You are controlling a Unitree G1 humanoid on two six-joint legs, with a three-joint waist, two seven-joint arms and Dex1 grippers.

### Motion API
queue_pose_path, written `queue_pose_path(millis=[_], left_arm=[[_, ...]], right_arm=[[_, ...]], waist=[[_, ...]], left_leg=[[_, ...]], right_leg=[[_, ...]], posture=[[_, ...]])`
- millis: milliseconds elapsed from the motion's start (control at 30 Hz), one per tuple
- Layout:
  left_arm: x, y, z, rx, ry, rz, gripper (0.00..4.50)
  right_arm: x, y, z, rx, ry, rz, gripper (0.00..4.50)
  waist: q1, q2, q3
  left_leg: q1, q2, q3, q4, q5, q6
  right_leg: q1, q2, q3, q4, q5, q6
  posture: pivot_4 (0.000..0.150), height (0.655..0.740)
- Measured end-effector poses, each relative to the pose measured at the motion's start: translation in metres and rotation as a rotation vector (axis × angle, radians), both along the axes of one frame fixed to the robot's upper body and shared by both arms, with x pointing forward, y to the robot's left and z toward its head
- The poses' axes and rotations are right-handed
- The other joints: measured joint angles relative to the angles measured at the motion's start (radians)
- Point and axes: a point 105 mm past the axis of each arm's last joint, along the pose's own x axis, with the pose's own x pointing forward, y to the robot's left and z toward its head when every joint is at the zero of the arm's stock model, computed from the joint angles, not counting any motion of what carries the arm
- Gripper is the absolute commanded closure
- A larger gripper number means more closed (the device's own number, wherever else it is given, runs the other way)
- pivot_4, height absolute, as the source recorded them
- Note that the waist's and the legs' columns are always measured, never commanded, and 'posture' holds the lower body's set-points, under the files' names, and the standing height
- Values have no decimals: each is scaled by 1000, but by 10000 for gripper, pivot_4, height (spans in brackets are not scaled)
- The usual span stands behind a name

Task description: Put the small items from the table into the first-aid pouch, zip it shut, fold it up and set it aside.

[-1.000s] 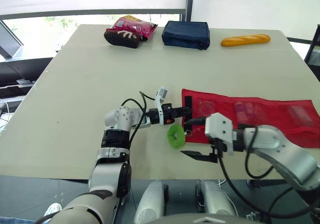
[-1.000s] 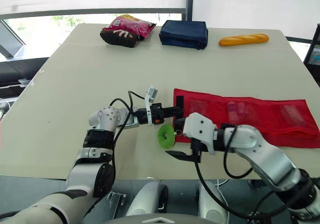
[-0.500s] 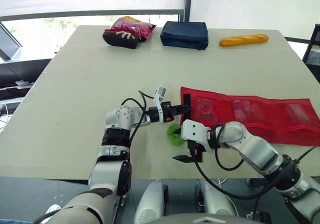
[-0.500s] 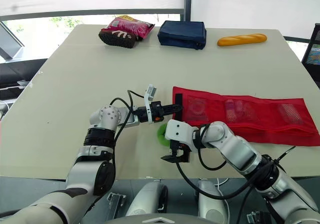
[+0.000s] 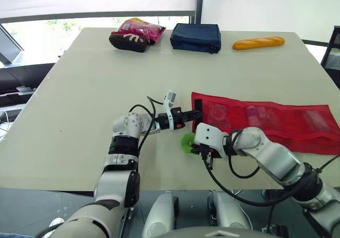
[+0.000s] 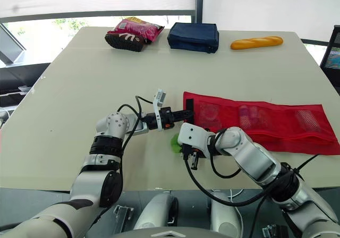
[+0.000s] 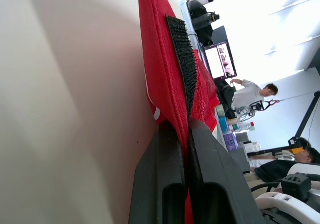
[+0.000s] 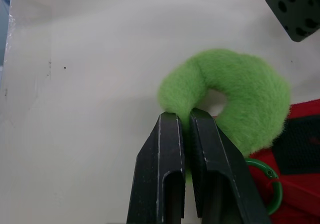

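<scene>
The right gripper (image 8: pixel 186 115) has come down from just above the green fluffy ring (image 8: pixel 235 99), and its fingers now pinch the ring's rim; the ring lies on the table (image 5: pixel 79 100), touching the left end of the red mesh pouch (image 5: pixel 276 118). The left gripper (image 7: pixel 188 124) is clamped on that end of the pouch, beside the black strip (image 7: pixel 180 49).

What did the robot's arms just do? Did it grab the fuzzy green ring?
Yes. The right gripper came down from just above the green fuzzy ring and shut its fingers on the ring's rim. The ring has not visibly moved. The left gripper stayed clamped on the end of the red pouch, which lies where it was.
</scene>
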Motion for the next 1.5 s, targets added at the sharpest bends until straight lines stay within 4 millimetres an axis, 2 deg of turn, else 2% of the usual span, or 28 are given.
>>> queue_pose_path(millis=[67, 167, 233, 367, 533, 733, 800, 900, 1100, 1333, 1367, 1400, 1500], left_arm=[[0, 3, 0, 17, -18, 1, 45000], [-2, 7, -1, 38, -45, -5, 45000], [-3, 8, -2, 48, -60, -13, 45000], [-4, 17, -4, 78, -86, -15, 45000], [-4, 22, -4, 95, -103, -21, 45000], [-5, 29, -6, 118, -135, -32, 45000], [-5, 36, -6, 129, -144, -26, 45000], [-4, 45, -6, 153, -153, -17, 45000], [-3, 57, -7, 185, -171, -10, 45000], [-4, 80, -9, 253, -206, -9, 45000], [-5, 86, -10, 271, -214, -7, 45000], [-5, 88, -10, 277, -216, -5, 45000], [-4, 102, -11, 321, -229, 14, 45000]], right_arm=[[-1, -2, 5, 84, 37, -47, 44396], [-5, -8, 27, 248, 53, -109, 44396], [-6, -15, 35, 328, 66, -161, 44396], [-7, -40, 34, 424, 117, -303, 44396], [-3, -59, 42, 579, 132, -469, 44396], [-3, -95, 31, 601, 130, -656, 44396], [-7, -114, 27, 592, 123, -722, 44396], [-9, -131, 27, 587, 101, -777, 44396], [-11, -146, 35, 623, 61, -822, 44396], [-13, -198, 31, 578, -1, -972, 44396], [-13, -212, 31, 566, -21, -1014, 44396], [-13, -216, 31, 561, -27, -1028, 44396], [-12, -248, 30, 515, -79, -1130, 44396]], waist=[[-4, 0, 0], [-10, 0, 0], [-9, 0, 0], [-12, 0, 0], [-11, 0, 0], [-12, 1, 1], [-12, 1, 1], [-15, 1, 1], [-14, 1, 1], [-13, 1, 1], [-14, 1, 1], [-14, 1, 1], [-13, 2, 1]], left_leg=[[0, 0, 0, 0, 0, 0], [0, 2, 0, -1, 0, 0], [0, 2, 0, -2, 0, 0], [0, 2, 1, -2, 0, 0], [0, 3, 1, -3, 0, 0], [0, 3, 3, -3, 0, 0], [0, 3, 3, -4, 0, 0], [0, 4, 3, -4, 0, 0], [0, 4, 3, -4, 0, 0], [0, 4, 4, -5, 0, 0], [0, 4, 5, -5, 0, 0], [0, 4, 5, -6, 0, 0], [0, 4, 5, -6, 0, 0]], right_leg=[[0, 0, 0, 0, 0, 0], [-1, 1, 0, 0, 0, 1], [-1, 1, 0, 0, 0, 0], [-2, 1, 1, 0, -1, -1], [-3, 2, 1, 0, -1, -1], [-3, 2, 2, 0, -1, -1], [-3, 2, 2, 0, -2, -1], [-4, 2, 2, 0, -2, -1], [-4, 2, 2, 0, -2, -1], [-4, 2, 3, -1, -2, -1], [-4, 2, 3, -1, -2, -2], [-4, 2, 3, -1, -2, -2], [-5, 2, 3, -1, -2, -2]], posture=[[1500, 7134], [1500, 7134], [1500, 7134], [1500, 7134], [1500, 7134], [1500, 7134], [1500, 7134], [1500, 7134], [1500, 7134], [1500, 7134], [1500, 7134], [1500, 7134], [1500, 7134]])
